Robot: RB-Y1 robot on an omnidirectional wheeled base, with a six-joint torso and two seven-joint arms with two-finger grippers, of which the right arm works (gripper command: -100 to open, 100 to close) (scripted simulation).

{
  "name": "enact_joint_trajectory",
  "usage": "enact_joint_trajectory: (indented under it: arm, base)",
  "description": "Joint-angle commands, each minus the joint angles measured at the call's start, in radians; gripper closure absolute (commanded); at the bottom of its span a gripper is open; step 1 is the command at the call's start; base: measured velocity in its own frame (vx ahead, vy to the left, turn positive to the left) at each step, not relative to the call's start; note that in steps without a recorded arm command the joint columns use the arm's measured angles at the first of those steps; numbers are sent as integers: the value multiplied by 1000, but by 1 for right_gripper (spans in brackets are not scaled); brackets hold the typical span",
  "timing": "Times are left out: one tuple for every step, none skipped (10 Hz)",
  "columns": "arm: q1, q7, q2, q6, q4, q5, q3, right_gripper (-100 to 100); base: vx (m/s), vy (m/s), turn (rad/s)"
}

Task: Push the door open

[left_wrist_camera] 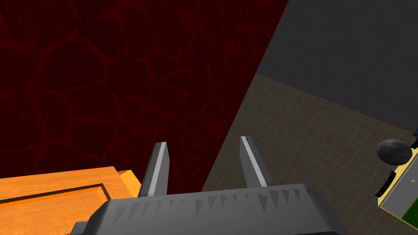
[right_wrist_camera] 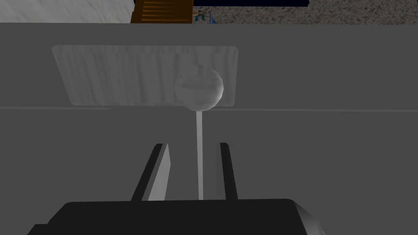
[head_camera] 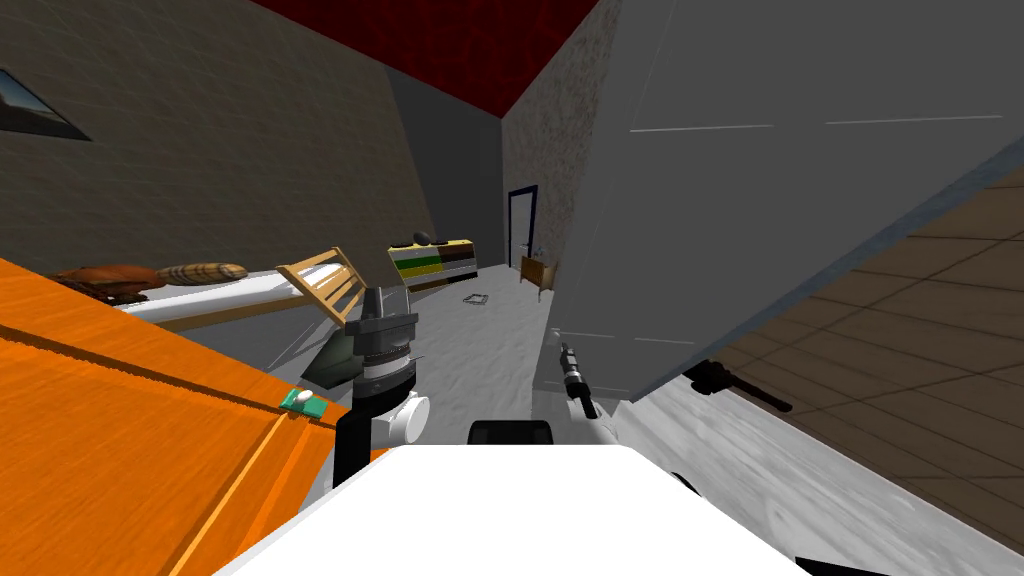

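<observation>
Our right gripper pointed squarely at the grey door. Its two fingers stood a narrow gap apart and held nothing. Whether the fingertips touched the door's face we could not tell.

Just beyond the tips, and in line with the gap between them, sat a round grey knob. It was mounted at one end of a pale rectangular plate. A thin pale line ran from under the knob down between the fingers.

In the head view the door rose as a broad grey panel on our right, with its face at a slant to us. The right gripper was close against the near face, low down by one edge. A dark lever handle stuck out from the door's far face.

Our left gripper was raised on our left, beside an orange wooden surface. Its fingers were spread wider than the right one's and it gripped nothing.

Further off, across the grey floor, we saw a slatted wooden headboard and a low cabinet with coloured fronts.
</observation>
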State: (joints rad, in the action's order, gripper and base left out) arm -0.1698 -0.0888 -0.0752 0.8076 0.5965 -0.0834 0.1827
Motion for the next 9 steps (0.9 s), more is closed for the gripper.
enact_joint_trajectory:
  arm:
    - [-5, 12, 17, -2, 0, -2, -2, -100]
    - [-6, 20, 32, -6, 5, -3, -3, -100]
    - [-7, 28, 48, -9, 9, -5, -5, -100]
    - [-8, 21, 36, -3, 1, -3, -4, -100]
    - [-5, 23, 26, 3, 0, -2, 0, -100]
    - [-4, 24, 23, 5, -1, -2, 1, -100]
    - [-3, 25, 21, 9, -2, -1, 3, -100]
    - [-2, 27, 21, 14, -3, 0, 6, -100]
    - [-1, 28, 22, 17, -4, 1, 8, -100]
  base:
    - [-245, 64, -79]
    - [-270, 31, -71]
    - [-250, 13, -55]
    - [-108, 9, -11]
    - [108, -18, 28]
    - [209, 3, 42]
    - [237, 27, 25]
    - [273, -14, 24]
    - [252, -43, 39]
